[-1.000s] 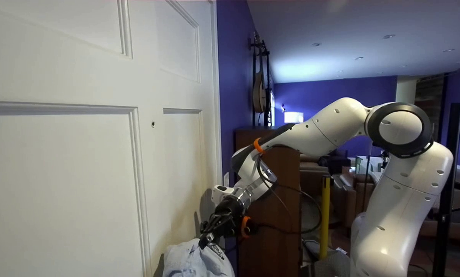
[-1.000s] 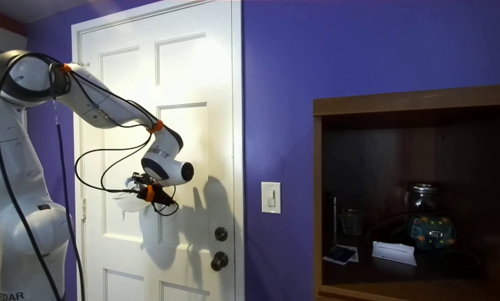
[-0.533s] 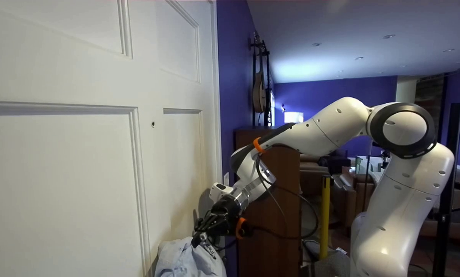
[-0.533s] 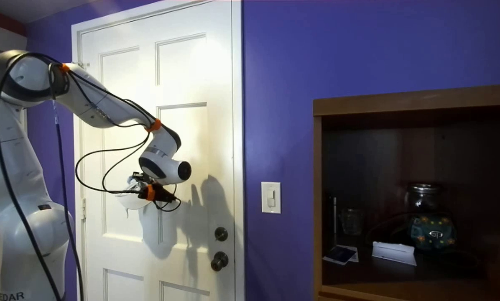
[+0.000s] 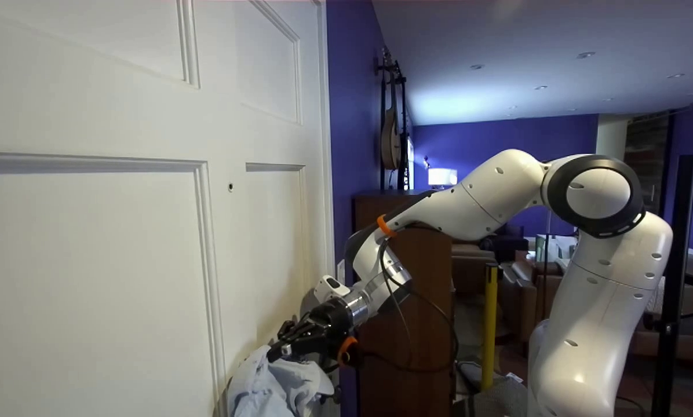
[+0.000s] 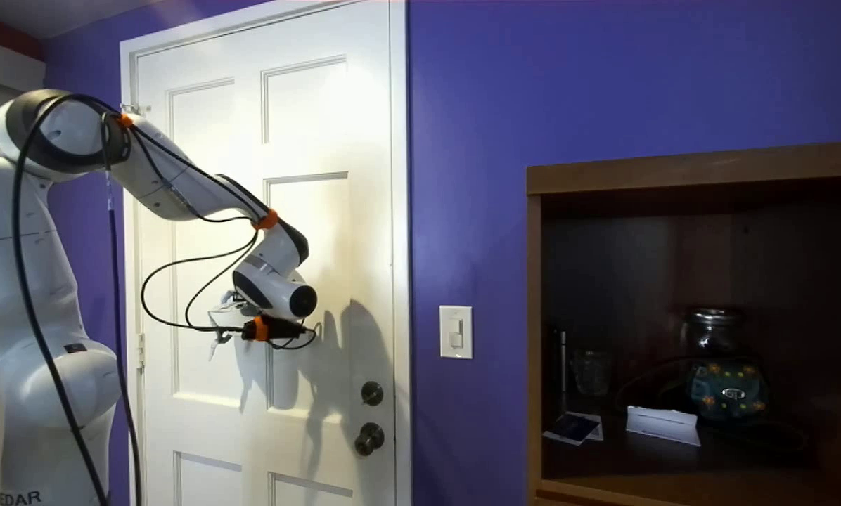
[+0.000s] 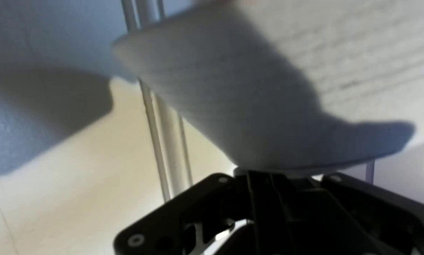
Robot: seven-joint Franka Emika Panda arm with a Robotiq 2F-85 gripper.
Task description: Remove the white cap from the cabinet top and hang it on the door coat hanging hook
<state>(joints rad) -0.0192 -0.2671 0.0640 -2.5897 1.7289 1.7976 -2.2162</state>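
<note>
My gripper (image 5: pixel 275 350) is shut on the white cap (image 5: pixel 268 387), which droops below the fingertips in soft folds. In the wrist view the cap's pale, ribbed cloth (image 7: pixel 226 95) spreads across the picture, with the dark fingers close together at its lower edge. Close behind the cap stands the white door (image 6: pixel 304 116); whether the two touch I cannot tell. The brown cabinet (image 6: pixel 673 169) is well to the side of the cap in an exterior view. I cannot make out the coat hanging hook in any view; gripper and cap cover part of the door.
A small dark peephole (image 5: pixel 230 187) sits on the door. In an exterior view a metal fitting (image 6: pixel 133 109) shows at its upper left edge, the knob (image 6: pixel 369 439) lower right. A light switch (image 6: pixel 456 332) is on the purple wall. Loose cables (image 6: pixel 181 325) hang from the arm.
Gripper and cap have moved left and slightly up along the door in an exterior view. The cap has turned, so the lettering on its side no longer shows. The grip stays shut.
</note>
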